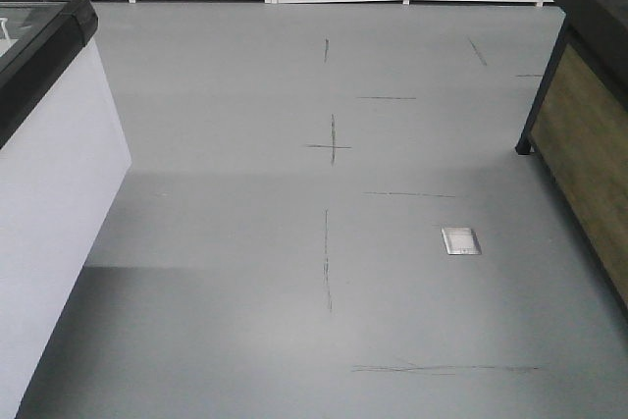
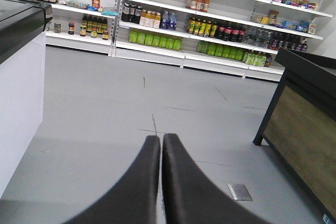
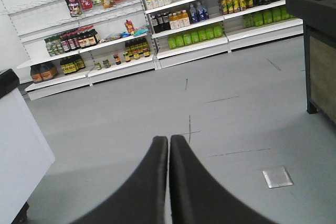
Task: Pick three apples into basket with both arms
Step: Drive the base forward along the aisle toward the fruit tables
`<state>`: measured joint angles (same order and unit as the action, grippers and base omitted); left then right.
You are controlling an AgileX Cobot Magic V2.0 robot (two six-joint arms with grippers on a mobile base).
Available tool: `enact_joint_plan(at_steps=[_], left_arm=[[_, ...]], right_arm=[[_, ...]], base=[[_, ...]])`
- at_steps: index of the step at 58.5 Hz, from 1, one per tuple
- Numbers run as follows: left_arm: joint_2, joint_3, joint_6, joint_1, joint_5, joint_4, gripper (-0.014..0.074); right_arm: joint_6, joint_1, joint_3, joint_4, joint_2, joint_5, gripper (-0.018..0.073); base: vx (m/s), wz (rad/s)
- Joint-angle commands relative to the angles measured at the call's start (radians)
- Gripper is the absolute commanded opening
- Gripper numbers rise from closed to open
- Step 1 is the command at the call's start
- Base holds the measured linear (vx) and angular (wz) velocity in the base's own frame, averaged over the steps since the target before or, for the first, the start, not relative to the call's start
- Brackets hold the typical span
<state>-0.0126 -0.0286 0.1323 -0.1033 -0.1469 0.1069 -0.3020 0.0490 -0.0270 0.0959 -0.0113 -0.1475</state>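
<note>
Neither the apples nor the basket shows in any view, so I cannot tell which way they lie or which gripper is nearer. The left gripper point(image 2: 161, 142) and right gripper point(image 3: 168, 142) are pressed closed, holding nothing, pointing over the grey floor point(image 1: 245, 144) toward the far shelves point(image 2: 210, 40).

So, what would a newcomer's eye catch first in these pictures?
Flat black fingers pressed shut fill the bottom of both wrist views: the left fingers and the right fingers. Beyond a wide grey floor with thin dark marks, white shop shelves full of coloured bottles line the far wall. No apples or basket show anywhere.
</note>
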Motion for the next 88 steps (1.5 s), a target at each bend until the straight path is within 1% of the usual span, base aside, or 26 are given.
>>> enact_joint_plan(at_steps=[1,88], left_arm=[[-0.014,0.025,0.009,0.001,0.081,0.002,-0.0006],[-0.014,0.025,0.009,0.001,0.081,0.002,-0.0006]], right_arm=[[0.003,-0.006,-0.014,0.004,-0.013,0.075,-0.0005],[0.003,-0.006,-0.014,0.004,-0.013,0.075,-0.0005]], base=[[0.00,0.00],[0.02,0.00]])
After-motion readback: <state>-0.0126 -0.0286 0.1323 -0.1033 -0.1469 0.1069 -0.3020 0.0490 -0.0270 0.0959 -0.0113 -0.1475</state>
